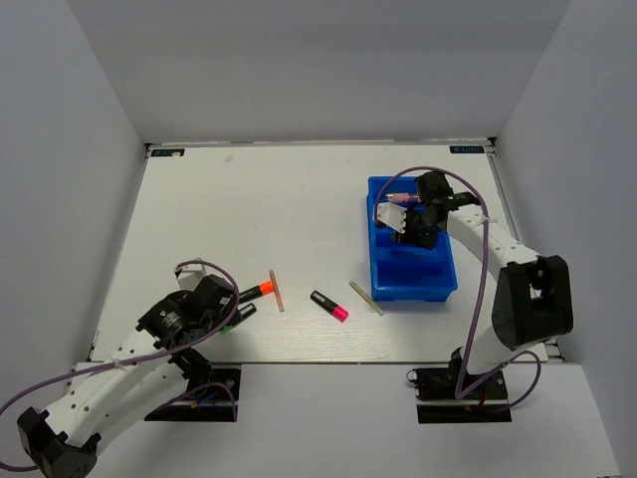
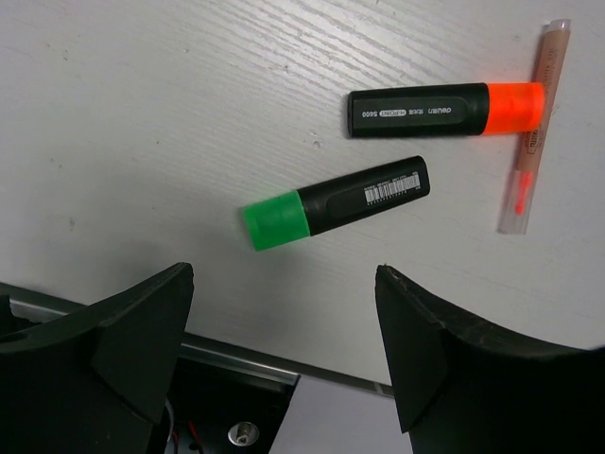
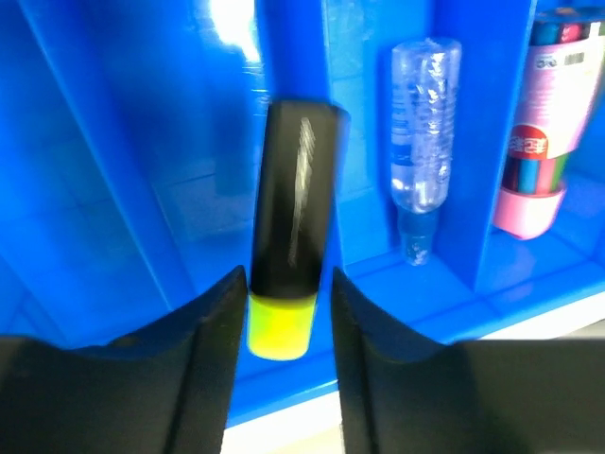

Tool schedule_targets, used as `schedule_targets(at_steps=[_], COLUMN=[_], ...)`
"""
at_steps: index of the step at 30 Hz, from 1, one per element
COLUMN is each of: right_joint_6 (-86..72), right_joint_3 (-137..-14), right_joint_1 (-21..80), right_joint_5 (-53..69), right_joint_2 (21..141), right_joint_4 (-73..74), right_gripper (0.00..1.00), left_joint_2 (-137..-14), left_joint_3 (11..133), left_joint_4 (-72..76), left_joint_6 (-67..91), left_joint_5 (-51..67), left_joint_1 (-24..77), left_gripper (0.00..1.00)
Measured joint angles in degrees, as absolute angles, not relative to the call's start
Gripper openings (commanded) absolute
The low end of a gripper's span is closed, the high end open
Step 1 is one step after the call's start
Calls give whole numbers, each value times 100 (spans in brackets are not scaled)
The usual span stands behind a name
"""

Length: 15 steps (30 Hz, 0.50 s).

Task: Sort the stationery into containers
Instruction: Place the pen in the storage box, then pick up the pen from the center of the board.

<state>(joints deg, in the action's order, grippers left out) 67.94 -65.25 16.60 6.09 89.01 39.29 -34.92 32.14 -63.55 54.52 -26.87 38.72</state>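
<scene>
My right gripper (image 1: pixel 411 230) hangs over the blue tray (image 1: pixel 438 284). In the right wrist view it (image 3: pixel 288 279) is letting go of a black highlighter with a yellow end (image 3: pixel 293 189), over a tray rib. A clear blue-capped bottle (image 3: pixel 421 142) and a pink tube (image 3: pixel 539 123) lie in tray compartments. My left gripper (image 2: pixel 284 274) is open and empty, just short of the green-ended highlighter (image 2: pixel 336 201). The orange-ended highlighter (image 2: pixel 444 109) and a thin pale stick (image 2: pixel 531 132) lie beyond it. A pink-ended highlighter (image 1: pixel 328 305) and a second stick (image 1: pixel 365 297) lie mid-table.
The table's near edge and the left arm's black base plate (image 2: pixel 227 407) lie directly under my left gripper. White walls enclose the table on three sides. The tray (image 3: pixel 113 189) has upright ribs between its compartments.
</scene>
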Motion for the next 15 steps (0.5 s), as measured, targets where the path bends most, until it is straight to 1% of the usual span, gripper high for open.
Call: schedule_targets(at_steps=[1,4,5,6,8,9,10,11,12,13,14,15], right_joint_6=[6818,6853,6860,6858,6879,6877,6831,6823,6687,6541,6390,6134], right_joint_3=[-6525,-6525,-6525,-6525,-6525,-6525,-6525,-6525,-6525,-6525,-6525,-6525], right_joint_1=[1647,1625,1619,1612,1608,1601,1594,1586,1577,1564,1542,1533], right_joint_5=[615,624,626,631,657,676,744,808,880,980,1103,1245], right_joint_2=[8901,8901,8901,8901,8901,8897,8895,8884,8851,8803,8715,8580], right_joint_4=[3898,3839,3835,3833,3833,3833,3839,3844,3859,3883,3896,3889], right_gripper=[54,57,63,63,58,52,18,0,0,0,0,0], left_joint_2=[-3544,-3662,-3673,-3675,-3675,-3675,-3669,-3664,-3658,-3656,-3664,-3680], left_joint_3=[3214,3192,3173,3151,3120,3118,3109,3096,3074,3052,3039,3039], left_joint_4=[-6355,-6296,-6250,-6211,-6121,-6082,-6034,-5972,-5907,-5848,-5800,-5774], left_joint_6=[5518,5671,5712,5752,5852,5892,5896,5957,5972,5977,5990,5981], left_joint_5=[-2665,-2565,-2515,-2464,-2373,-2338,-2296,-2268,-2239,-2202,-2161,-2141], left_joint_1=[3872,3872,3872,3872,3872,3872,3872,3872,3872,3872,3872,3872], left_gripper=[86,86,86,84,67,59,43,38,33,20,16,14])
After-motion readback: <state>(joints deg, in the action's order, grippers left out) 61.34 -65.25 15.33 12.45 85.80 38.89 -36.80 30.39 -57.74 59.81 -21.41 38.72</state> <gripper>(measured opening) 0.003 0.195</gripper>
